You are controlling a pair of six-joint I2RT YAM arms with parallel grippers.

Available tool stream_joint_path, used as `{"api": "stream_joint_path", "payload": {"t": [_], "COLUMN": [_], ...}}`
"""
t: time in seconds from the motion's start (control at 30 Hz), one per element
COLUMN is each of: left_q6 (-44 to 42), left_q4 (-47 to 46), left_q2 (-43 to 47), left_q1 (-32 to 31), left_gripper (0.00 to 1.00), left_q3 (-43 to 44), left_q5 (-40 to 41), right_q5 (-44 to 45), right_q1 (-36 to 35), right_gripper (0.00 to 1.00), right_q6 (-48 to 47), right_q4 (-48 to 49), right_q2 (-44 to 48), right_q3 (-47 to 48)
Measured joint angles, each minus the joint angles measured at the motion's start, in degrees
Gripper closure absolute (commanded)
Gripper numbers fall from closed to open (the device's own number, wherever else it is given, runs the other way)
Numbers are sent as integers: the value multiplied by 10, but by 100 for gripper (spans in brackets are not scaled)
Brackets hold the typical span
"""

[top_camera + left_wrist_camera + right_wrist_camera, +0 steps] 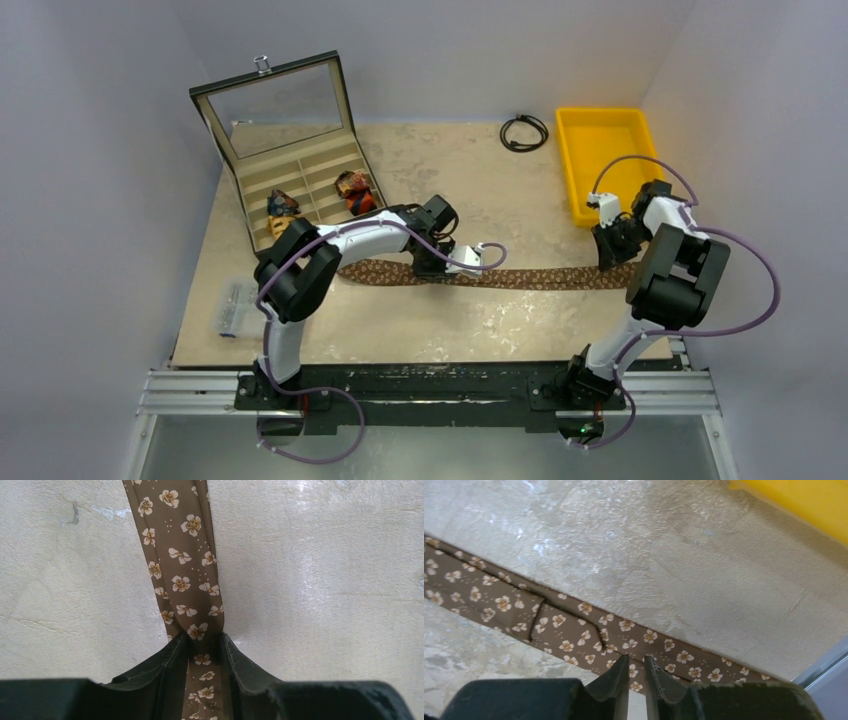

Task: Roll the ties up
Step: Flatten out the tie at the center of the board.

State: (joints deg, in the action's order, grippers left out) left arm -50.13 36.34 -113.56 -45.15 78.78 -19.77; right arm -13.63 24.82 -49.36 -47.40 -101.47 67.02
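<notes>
A: Tie count?
B: Five. One brown tie [540, 277] lies flat, running 9 to 3 o'clock across the table [480, 180]. Four rolled ties [283, 205] [355, 188] sit in the one open box [298, 160], at 10 o'clock.
A: Other items?
B: One yellow bin [570, 170] at 2. One cable loop [524, 132] at 1. One clear packet [232, 308] at 8.
A: Grippers?
B: Left gripper [202, 640] is clamped on the brown tie, fabric bunched. Right gripper [636, 660] is a slit apart over the tie's 3 o'clock end; contact unclear.

No lettering, label, brand, number or sign is legible on anything in the top, left wrist or right wrist views.
</notes>
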Motion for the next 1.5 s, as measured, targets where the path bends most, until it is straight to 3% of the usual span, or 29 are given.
{"api": "stream_joint_path", "payload": {"t": [0.1,0.33,0.83,1.07,1.27,1.5], "left_q6": [0,1,12,16,17,21], "left_q4": [9,11,13,15,15,15], "left_q2": [-1,-3,-8,-8,-8,-8], "left_q1": [0,0,0,0,0,0], "left_gripper": [62,62,61,61,61,61], "left_q3": [5,6,13,14,14,14], "left_q5": [-2,-4,-5,-6,-5,-5], "right_q5": [-26,-68,-83,-58,-33,-23], "right_q1": [0,0,-7,-25,-32,-34], "right_gripper": [75,67,62,73,100,100], "right_q6": [0,14,66,89,98,104], "right_q4": [-28,-66,-34,1,20,25], "right_q2": [10,16,13,13,15,17], "right_q3": [7,10,-35,-54,-57,-58]}}
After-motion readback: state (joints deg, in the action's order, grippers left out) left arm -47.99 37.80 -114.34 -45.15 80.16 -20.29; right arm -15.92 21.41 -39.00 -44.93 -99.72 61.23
